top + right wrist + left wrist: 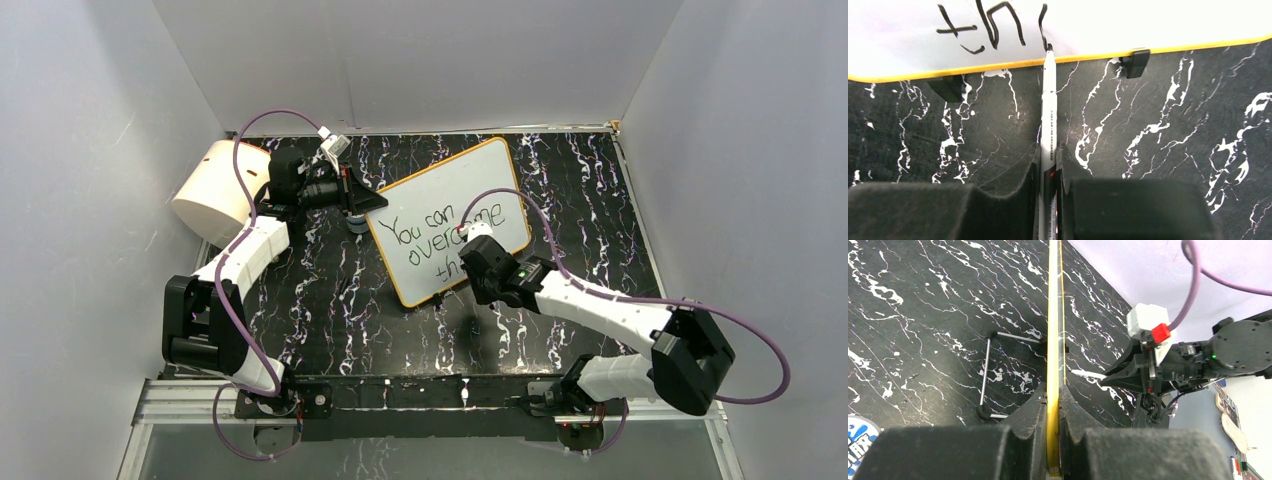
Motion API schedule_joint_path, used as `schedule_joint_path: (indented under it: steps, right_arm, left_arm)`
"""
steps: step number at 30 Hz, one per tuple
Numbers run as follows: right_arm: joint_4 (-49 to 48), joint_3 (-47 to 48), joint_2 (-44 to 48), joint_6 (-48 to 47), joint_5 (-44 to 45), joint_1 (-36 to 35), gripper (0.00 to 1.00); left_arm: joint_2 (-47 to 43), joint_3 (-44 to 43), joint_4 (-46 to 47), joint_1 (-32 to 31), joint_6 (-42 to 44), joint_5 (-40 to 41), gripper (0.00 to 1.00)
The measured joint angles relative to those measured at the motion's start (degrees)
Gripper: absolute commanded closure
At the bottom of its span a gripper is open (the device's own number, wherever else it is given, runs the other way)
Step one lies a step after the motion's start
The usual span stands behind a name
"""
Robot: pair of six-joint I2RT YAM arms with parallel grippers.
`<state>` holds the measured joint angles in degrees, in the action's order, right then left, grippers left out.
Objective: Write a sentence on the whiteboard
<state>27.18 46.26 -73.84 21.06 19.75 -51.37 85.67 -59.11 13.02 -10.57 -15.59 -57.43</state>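
The whiteboard (488, 172) stands on its lower long rim on the worktop (330, 300). Its long axis runs diagonally from near left to far right, and its writing face is turned toward the right arm.

The sentence (432, 236) reads "You can overcome" across two lines. A third line begins "th"; in the top view the right wrist hides the rest of it. The right wrist view shows "th" plus one further stroke and cuts off the upper lines.

The left end effector (1053, 401) pinches the board's side rim, which appears edge-on.

The right end effector (1048, 159) is pressed together on a marker (1049, 110). The marker points straight at the board, with its tip touching just above the lower rim between two black clip feet (1135, 62).
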Motion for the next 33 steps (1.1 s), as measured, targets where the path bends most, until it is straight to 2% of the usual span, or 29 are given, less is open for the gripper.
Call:
schedule_joint_path:
  steps: [7, 33]
  right_arm:
    - [-0.57, 0.00, 4.50, -0.26, 1.92, 1.68, 1.00]
    - [-5.44, 0.09, 1.60, -2.29, 2.08, 4.87, 1.00]
  left_arm:
    - [0.00, 0.00, 0.00, 0.00, 0.00, 0.00, 1.00]
    - [0.00, 0.00, -0.02, 0.00, 0.02, 0.00, 1.00]
